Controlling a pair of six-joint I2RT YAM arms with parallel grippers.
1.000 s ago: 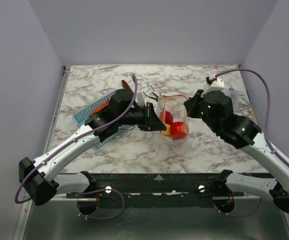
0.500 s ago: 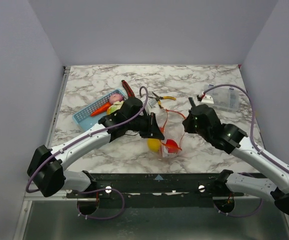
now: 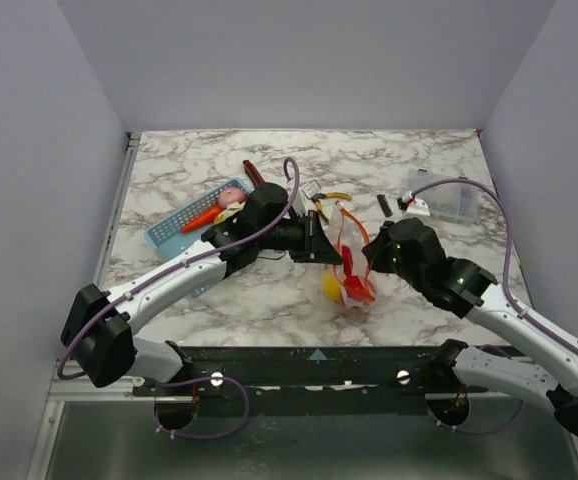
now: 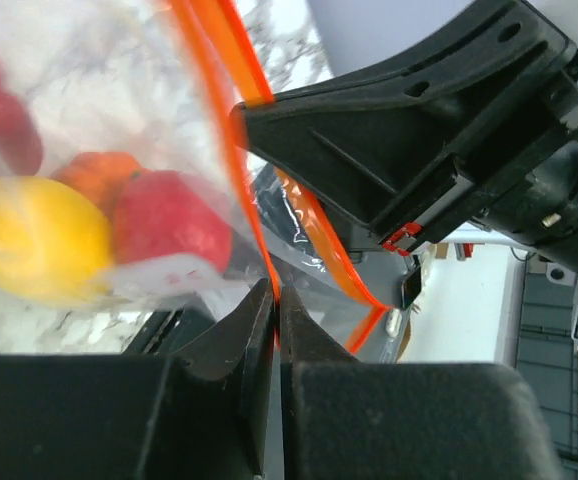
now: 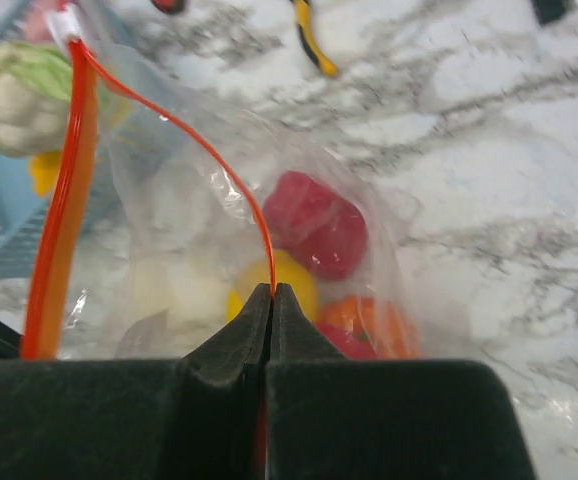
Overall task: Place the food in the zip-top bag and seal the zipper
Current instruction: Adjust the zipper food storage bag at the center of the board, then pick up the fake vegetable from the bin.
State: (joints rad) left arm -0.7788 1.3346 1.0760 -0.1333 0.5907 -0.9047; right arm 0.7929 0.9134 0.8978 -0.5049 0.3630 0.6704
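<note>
The clear zip-top bag (image 3: 351, 280) hangs between my two grippers, its mouth open and edged by the orange-red zipper (image 3: 354, 219). Inside lie a yellow fruit (image 3: 331, 286) and red fruits (image 3: 357, 288); the right wrist view shows red (image 5: 314, 222), yellow (image 5: 291, 275) and orange (image 5: 369, 318) pieces in it. My left gripper (image 3: 321, 243) is shut on the zipper strip (image 4: 254, 230) at the bag's left side. My right gripper (image 3: 371, 255) is shut on the zipper (image 5: 231, 185) at the right side. A cauliflower (image 5: 14, 100) stays in the blue basket.
A blue basket (image 3: 184, 222) at the left holds an orange carrot (image 3: 201, 215), a pink piece and the cauliflower (image 3: 231, 213). A red-handled knife (image 3: 253, 172) and yellow-handled pliers (image 3: 331, 197) lie behind the bag. A rigid clear box (image 3: 447, 195) stands at the back right.
Both grippers carried the bag: it dropped toward the near edge, then rose slightly and shifted right. The food inside settled at the bottom. Both stay shut on the zipper.
</note>
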